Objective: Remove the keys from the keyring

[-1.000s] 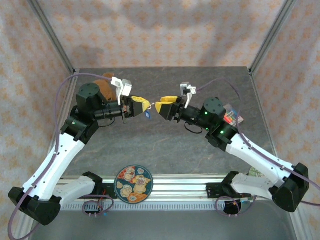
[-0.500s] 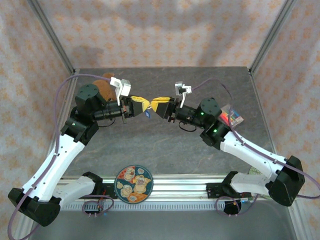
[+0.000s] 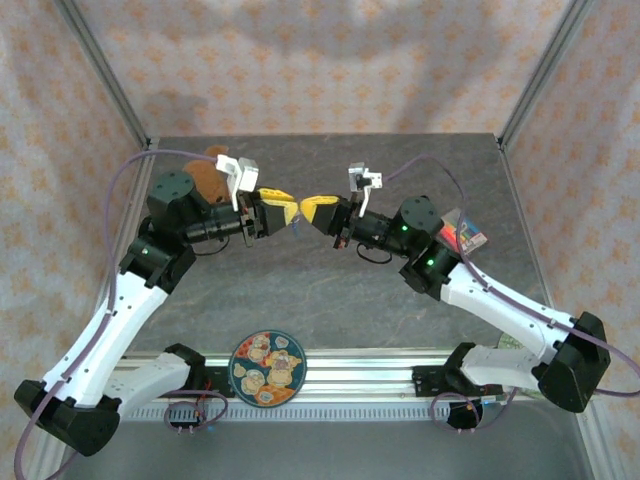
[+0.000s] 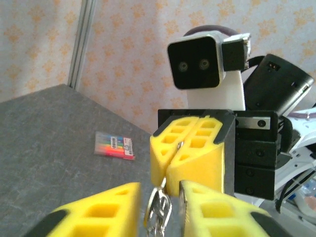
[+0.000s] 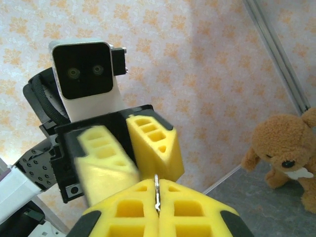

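Since a second earlier, the right gripper (image 3: 306,209) had closed, its fingers (image 5: 133,207) pressed together on a thin silvery edge of the keys (image 4: 158,217). Meanwhile the left gripper (image 3: 290,208) had spread apart around them, above the table's (image 3: 330,290) far middle.

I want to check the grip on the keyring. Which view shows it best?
Left wrist: the keyring hangs below the right gripper's shut fingers. Right wrist shows its thin edge pinched between them; top external, too small to tell.
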{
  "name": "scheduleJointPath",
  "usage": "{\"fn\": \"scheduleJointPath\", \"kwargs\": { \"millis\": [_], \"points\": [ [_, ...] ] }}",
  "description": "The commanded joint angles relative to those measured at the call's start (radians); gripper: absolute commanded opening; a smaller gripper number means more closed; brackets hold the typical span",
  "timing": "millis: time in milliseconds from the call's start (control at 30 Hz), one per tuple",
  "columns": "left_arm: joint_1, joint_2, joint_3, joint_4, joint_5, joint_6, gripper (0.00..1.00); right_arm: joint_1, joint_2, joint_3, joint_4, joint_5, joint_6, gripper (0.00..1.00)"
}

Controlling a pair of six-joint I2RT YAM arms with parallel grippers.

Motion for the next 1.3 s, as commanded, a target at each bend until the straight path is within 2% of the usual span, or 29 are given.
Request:
{"fn": "scheduleJointPath", "kwargs": {
  "millis": [0, 33, 100, 233, 433, 533, 600, 667, 933, 1267],
  "points": [
    [0.000, -0.058, -0.024, 0.018, -0.089, 0.004, 0.42, 0.001, -0.048, 0.013, -0.015, 0.077, -0.060, 0.00],
    [0.000, -0.073, -0.031, 0.014, -0.116, 0.004, 0.47, 0.001, -0.059, 0.011, -0.025, 0.091, -0.070, 0.00],
    [0.000, -0.100, -0.049, 0.008, -0.150, 0.001, 0.48, 0.001, -0.072, 0.014, -0.052, 0.106, -0.089, 0.00],
    [0.000, -0.166, -0.123, 0.059, -0.201, -0.036, 0.59, 0.001, -0.079, 0.018, -0.060, 0.108, -0.096, 0.00],
    [0.000, -0.172, -0.180, 0.169, -0.143, -0.153, 0.68, 0.001, -0.053, 0.032, -0.043, 0.086, -0.079, 0.00],
    [0.000, -0.146, -0.170, 0.208, -0.103, -0.218, 0.78, 0.003, -0.042, 0.034, -0.027, 0.086, -0.070, 0.00],
    [0.000, -0.131, -0.163, 0.226, -0.082, -0.253, 0.92, 0.006, -0.037, 0.036, -0.019, 0.097, -0.069, 0.00],
    [0.000, -0.120, -0.159, 0.244, -0.064, -0.290, 1.00, 0.007, -0.031, 0.044, -0.019, 0.100, -0.074, 0.00],
    [0.000, -0.064, -0.158, 0.313, 0.013, -0.392, 0.99, 0.012, 0.005, 0.060, 0.006, 0.106, -0.078, 0.00],
    [0.000, -0.040, -0.144, 0.361, 0.047, -0.431, 0.95, 0.012, 0.023, 0.076, 0.011, 0.122, -0.086, 0.00]
  ]
}}
